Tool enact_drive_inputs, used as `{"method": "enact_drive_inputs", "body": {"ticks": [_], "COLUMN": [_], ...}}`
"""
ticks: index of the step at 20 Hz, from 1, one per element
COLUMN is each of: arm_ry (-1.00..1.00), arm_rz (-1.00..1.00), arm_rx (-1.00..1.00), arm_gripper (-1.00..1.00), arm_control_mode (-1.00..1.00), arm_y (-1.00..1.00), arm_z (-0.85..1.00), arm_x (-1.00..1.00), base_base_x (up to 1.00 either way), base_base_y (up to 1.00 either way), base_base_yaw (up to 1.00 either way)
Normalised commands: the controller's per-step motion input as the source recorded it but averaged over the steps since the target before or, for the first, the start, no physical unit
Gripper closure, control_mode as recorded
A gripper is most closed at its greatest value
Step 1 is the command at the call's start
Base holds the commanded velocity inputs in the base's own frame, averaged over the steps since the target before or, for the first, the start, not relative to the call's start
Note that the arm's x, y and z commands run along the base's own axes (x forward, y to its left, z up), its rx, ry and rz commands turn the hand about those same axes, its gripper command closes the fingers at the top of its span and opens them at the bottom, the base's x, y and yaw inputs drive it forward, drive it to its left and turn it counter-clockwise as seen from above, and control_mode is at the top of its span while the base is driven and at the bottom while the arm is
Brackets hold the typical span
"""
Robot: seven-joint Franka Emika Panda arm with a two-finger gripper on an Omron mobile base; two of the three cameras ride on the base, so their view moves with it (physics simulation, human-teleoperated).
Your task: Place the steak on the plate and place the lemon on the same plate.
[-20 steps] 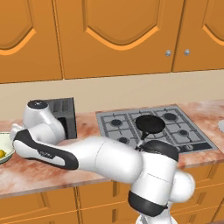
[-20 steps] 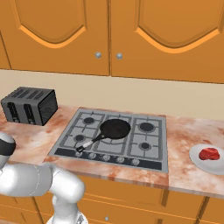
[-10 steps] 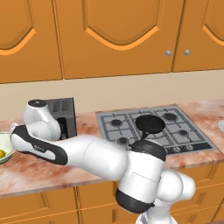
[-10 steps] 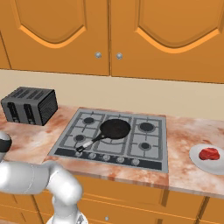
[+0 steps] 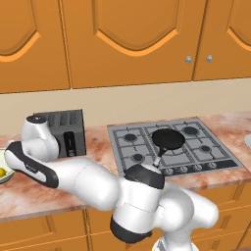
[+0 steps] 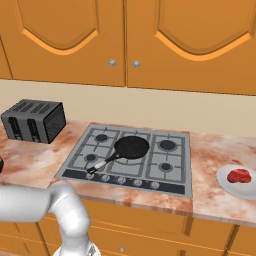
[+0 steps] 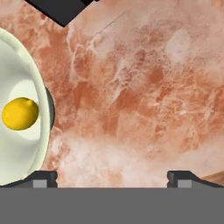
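The steak (image 6: 239, 176), a flat red slab, lies on the white plate (image 6: 225, 182) at the right end of the counter. The yellow lemon (image 7: 20, 113) rests in a pale greenish-white bowl (image 7: 35, 83); in the left base view the lemon (image 5: 2, 172) and bowl (image 5: 7, 177) sit at the far left of the counter. My gripper (image 7: 112, 179) hangs open above bare marble to the right of the bowl, with nothing between its fingertips (image 7: 43, 177). The arm stretches left across the counter, and the hand itself is hidden behind the arm's joints in the left base view.
A black toaster (image 5: 66, 130) stands behind the arm, its corner (image 7: 65, 11) showing in the hand view. The stove (image 6: 130, 157) carries a black frying pan (image 6: 131, 147). Wooden cabinets hang above the counter.
The arm has swung further left and lower, toward the bowl end of the counter. The steak, plate, pan and toaster have not moved.
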Motion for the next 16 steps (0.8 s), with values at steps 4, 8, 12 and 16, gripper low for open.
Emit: {"method": "enact_drive_inputs", "body": {"ticks": [4,8,12,16], "arm_ry": [0.01,0.05,0.08,0.05], "arm_rz": [0.00,0.00,0.00,0.00], "arm_rx": [0.00,0.00,0.00,0.00], "arm_gripper": [-1.00,-1.00,-1.00,-1.00], "arm_control_mode": [-1.00,-1.00,-1.00,-1.00], "arm_y": [0.26,0.21,0.21,0.19], "arm_z": [-0.08,-0.10,-0.22,-0.27], "arm_x": [0.25,0.25,0.25,0.19], "base_base_x": [0.00,0.00,0.00,0.00], "base_base_y": [0.00,0.00,0.00,0.00], "base_base_yaw": [0.00,0.00,0.00,0.00]}}
